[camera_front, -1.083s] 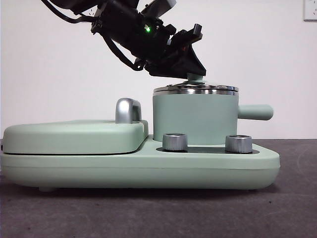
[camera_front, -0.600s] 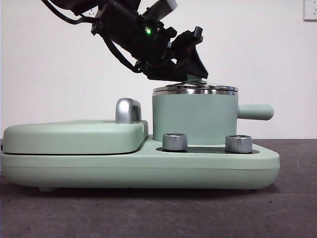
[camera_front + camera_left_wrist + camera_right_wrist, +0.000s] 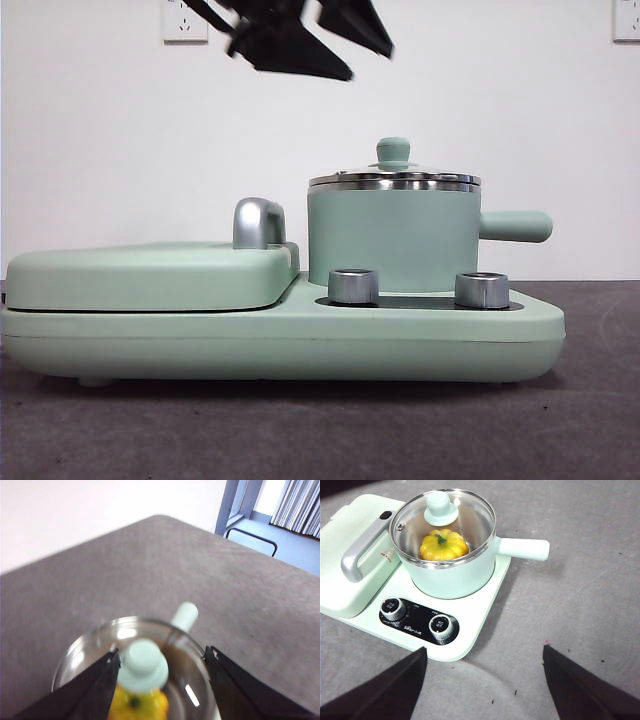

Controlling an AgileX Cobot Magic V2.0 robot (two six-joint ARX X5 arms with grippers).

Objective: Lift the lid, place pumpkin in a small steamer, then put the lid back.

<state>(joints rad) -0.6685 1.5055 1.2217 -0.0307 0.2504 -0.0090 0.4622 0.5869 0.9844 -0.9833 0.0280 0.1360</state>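
The glass lid (image 3: 394, 181) sits closed on the mint-green small steamer (image 3: 390, 240), its knob (image 3: 393, 152) standing free. Through the glass, the yellow pumpkin (image 3: 444, 545) rests inside the steamer (image 3: 455, 577). My left gripper (image 3: 370, 62) hangs open well above the lid and a little to its left, holding nothing. In the left wrist view its jaws (image 3: 161, 654) spread on either side of the knob (image 3: 144, 664), with the pumpkin (image 3: 137, 705) below. My right gripper (image 3: 484, 649) is open and empty, high over the table in front of the cooker.
The steamer stands on a mint-green cooker base (image 3: 300, 345) with two steel dials (image 3: 353, 286) in front. A flat griddle cover (image 3: 150, 275) with a steel handle (image 3: 257, 222) lies to the left. The pot's side handle (image 3: 515, 226) points right.
My left gripper has let go of the lid's knob and risen up and to the left. The lid stays on the steamer.
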